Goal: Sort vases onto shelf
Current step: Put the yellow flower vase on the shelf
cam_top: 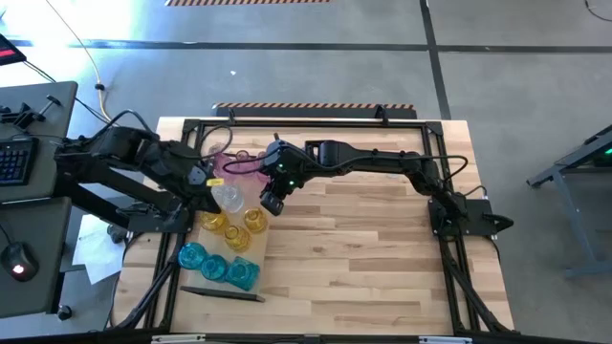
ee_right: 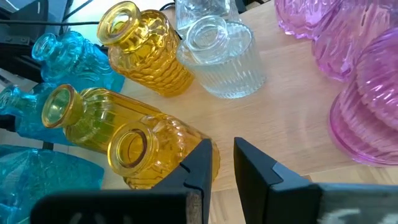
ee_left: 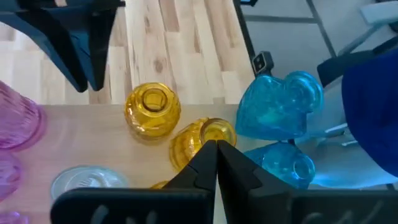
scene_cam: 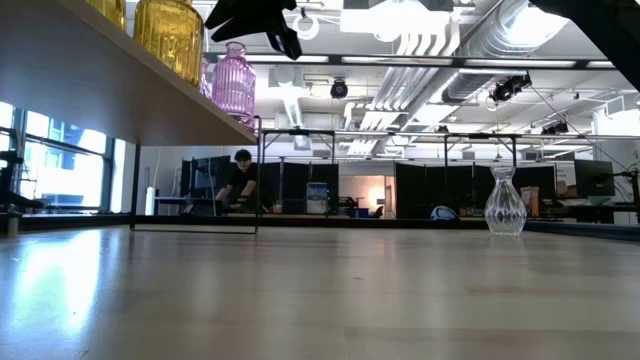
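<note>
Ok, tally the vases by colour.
Pink vases: 3
Yellow vases: 3
Teal vases: 3
Clear vases: 3, counting the lone vase off the shelf
Total: 12

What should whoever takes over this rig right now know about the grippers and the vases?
Left gripper: shut, empty, over the amber vases.
Right gripper: fingers slightly apart, empty, above the shelf beside the amber group.
Done: the shelf holds colour groups, namely pink vases, clear ribbed vases, amber, then teal vases.
Left: in the low view, one clear fluted vase stands upright on the tabletop, apart from the shelf. It probably belongs with the clear group.
</note>
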Tool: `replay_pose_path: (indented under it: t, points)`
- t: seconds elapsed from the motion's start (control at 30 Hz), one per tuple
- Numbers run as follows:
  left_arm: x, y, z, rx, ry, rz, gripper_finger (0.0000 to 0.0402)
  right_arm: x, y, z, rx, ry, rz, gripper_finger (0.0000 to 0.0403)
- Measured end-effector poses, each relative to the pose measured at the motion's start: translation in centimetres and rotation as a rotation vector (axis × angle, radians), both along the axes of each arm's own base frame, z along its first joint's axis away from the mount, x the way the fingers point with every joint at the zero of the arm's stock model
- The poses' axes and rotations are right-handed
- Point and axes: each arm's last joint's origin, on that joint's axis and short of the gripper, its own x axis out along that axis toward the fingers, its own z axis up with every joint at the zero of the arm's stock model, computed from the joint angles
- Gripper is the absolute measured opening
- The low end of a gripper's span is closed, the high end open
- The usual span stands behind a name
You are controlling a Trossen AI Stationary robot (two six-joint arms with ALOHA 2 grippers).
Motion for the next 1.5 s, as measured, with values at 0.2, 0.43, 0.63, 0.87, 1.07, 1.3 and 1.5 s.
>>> replay_pose_path:
  t: [0.2, 0.43, 0.63, 0.87, 1.07, 1.3, 1.5]
  points:
    - [1.5, -0.5, -1.2, 0.053, 0.109, -0.049, 0.004, 0.0, 0.0, 0.0, -0.007, -0.001, 0.007, 0.0048]
    - [3.5, -0.9, -2.6, 0.103, 0.195, -0.095, 0.0089, -0.3, 0.0, -0.4, -0.018, 0.046, -0.008, 0.0048]
    - [4.2, -1.0, -3.0, 0.113, 0.215, -0.11, 0.0103, -0.6, 0.0, -0.7, -0.038, 0.104, -0.069, 0.0048]
    - [4.8, -1.7, -3.0, 0.081, 0.196, -0.106, 0.0102, -0.7, 0.1, -0.7, -0.053, 0.107, -0.086, 0.0048]
    - [4.8, -1.8, -3.3, 0.066, 0.219, -0.058, 0.0102, -0.7, 0.1, -0.7, -0.058, 0.107, -0.08, 0.0048]
    - [5.4, -1.9, -4.3, 0.047, 0.227, -0.026, 0.0102, -0.8, 0.0, -0.6, -0.065, 0.106, -0.073, 0.0048]
    - [5.4, -1.9, -4.3, 0.038, 0.229, -0.013, 0.0102, -0.8, 0.1, -0.6, -0.074, 0.103, -0.061, 0.0048]
